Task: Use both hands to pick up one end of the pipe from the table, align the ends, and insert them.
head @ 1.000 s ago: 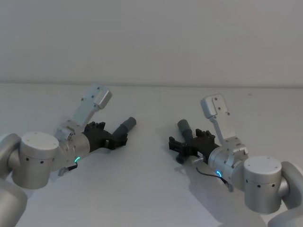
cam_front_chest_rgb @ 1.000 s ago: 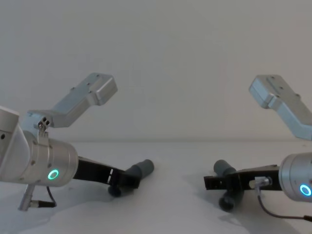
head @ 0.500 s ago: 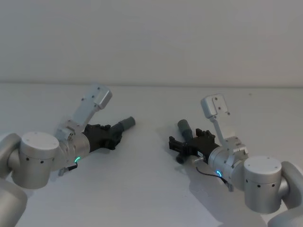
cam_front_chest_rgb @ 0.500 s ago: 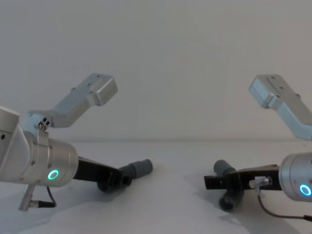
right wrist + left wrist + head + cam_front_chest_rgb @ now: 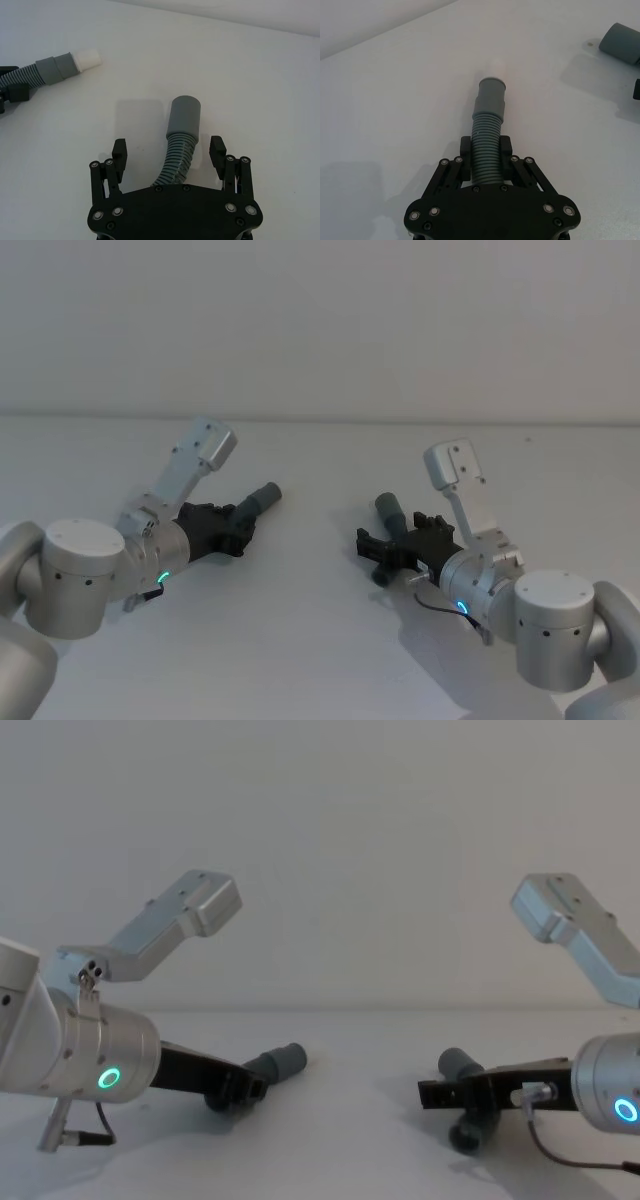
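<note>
Pipe is lying in two grey pieces at the white table (image 5: 320,640). At the left, well apart from the right piece (image 5: 184,120), the left gripper (image 5: 486,150) is pinching the left piece (image 5: 489,107) by its ribbed middle. That piece's cuff, bearing a white tip (image 5: 87,58), is pointing toward the right piece and tilting upward. The right gripper (image 5: 168,149) is sitting around the right piece, its fingers (image 5: 119,150) spreading wide on either side of the ribs and touching neither side. The right piece's own cuff is sticking out beyond those fingers.
</note>
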Robot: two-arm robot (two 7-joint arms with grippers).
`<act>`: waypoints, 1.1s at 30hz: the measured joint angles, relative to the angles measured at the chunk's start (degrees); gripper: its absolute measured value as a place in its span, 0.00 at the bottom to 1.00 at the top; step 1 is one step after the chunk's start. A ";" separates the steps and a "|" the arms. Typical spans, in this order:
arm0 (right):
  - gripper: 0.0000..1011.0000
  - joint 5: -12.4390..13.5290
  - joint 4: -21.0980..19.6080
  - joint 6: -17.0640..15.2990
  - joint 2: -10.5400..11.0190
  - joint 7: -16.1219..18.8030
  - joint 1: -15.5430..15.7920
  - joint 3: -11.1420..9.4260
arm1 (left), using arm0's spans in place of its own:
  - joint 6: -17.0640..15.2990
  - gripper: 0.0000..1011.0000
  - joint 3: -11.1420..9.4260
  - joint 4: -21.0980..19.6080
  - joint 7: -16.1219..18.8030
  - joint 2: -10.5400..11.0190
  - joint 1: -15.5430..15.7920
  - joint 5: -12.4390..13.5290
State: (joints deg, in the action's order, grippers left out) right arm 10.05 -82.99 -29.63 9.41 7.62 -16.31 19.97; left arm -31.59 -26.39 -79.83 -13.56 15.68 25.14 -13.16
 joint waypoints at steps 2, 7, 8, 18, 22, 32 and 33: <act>0.99 0.00 0.00 0.00 0.00 0.00 0.00 0.00 | 0.01 0.31 0.00 0.00 0.00 0.00 0.00 0.00; 0.99 0.00 0.00 0.00 0.00 0.00 0.00 0.00 | 0.02 0.31 0.00 0.00 -0.01 0.00 0.00 0.00; 0.99 0.00 0.00 0.00 0.00 0.00 0.00 0.00 | 0.02 0.31 0.00 0.00 -0.01 0.00 0.00 0.00; 0.84 0.00 0.00 0.00 0.00 0.00 0.00 0.00 | 0.02 0.31 0.00 0.00 0.00 0.00 0.00 -0.01; 0.72 0.01 0.00 0.00 0.01 0.00 0.00 0.00 | 0.02 0.31 0.00 0.00 0.00 0.00 0.00 -0.01; 0.40 0.01 0.00 0.00 0.00 0.00 0.00 0.00 | 0.02 0.31 0.00 0.00 0.00 0.00 0.00 -0.01; 0.36 0.01 0.00 0.00 0.00 0.00 0.00 0.00 | 0.02 0.31 0.00 0.00 0.00 0.00 0.00 -0.01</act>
State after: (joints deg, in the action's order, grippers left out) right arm 10.06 -82.99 -29.63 9.42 7.61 -16.31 19.97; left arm -31.58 -26.39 -79.83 -13.56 15.68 25.14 -13.17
